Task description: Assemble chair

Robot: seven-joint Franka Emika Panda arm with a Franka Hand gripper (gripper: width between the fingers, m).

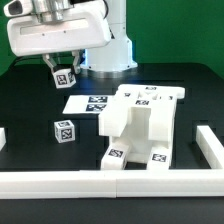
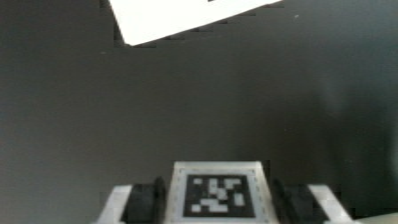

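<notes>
The white border rail (image 1: 60, 182) runs along the near edge and turns up the right side. Just behind it, right of centre, stands the part-built chair (image 1: 140, 120), a blocky frame of tagged white panels. A loose tagged cube (image 1: 64, 130) sits apart on the black table (image 1: 30, 110) to its left. Farther back lies the marker board (image 1: 92, 102). At far left the gripper (image 1: 63, 70) is clamped on a small tagged block (image 1: 63, 78), its fingers (image 2: 146, 200) against the block's sides.

Exterior view: raised, mid-range, facing the arm's base (image 1: 105, 55) at 12 o'clock across the table (image 1: 25, 105). Wrist view: close, looking down; both share the tagged block (image 1: 63, 76) (image 2: 217, 192)
</notes>
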